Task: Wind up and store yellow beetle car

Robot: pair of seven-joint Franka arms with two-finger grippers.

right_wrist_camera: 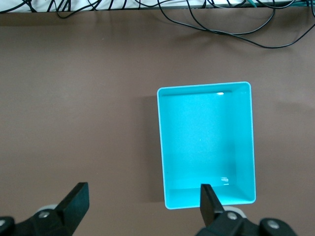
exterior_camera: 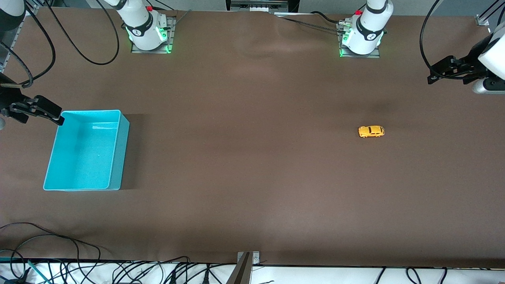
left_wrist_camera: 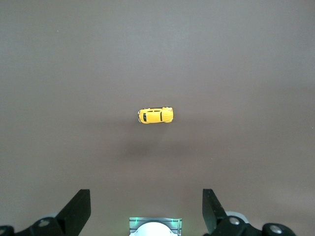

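The yellow beetle car [exterior_camera: 371, 131] [left_wrist_camera: 155, 115] sits alone on the brown table toward the left arm's end, on its wheels. My left gripper [exterior_camera: 440, 71] [left_wrist_camera: 146, 196] hangs open and empty above the table by that end's edge, well apart from the car. An empty turquoise bin [exterior_camera: 123, 154] [right_wrist_camera: 161, 147] stands toward the right arm's end. My right gripper [exterior_camera: 39, 114] [right_wrist_camera: 143, 191] is open and empty, in the air by the bin's corner closest to the robots' bases.
The two arm bases [exterior_camera: 146, 31] [exterior_camera: 361, 37] stand along the edge farthest from the front camera. Black cables [exterior_camera: 118, 272] [right_wrist_camera: 221, 24] trail along the edge nearest to it, beside a small metal bracket [exterior_camera: 246, 264]. Brown tabletop [exterior_camera: 244, 150] stretches between bin and car.
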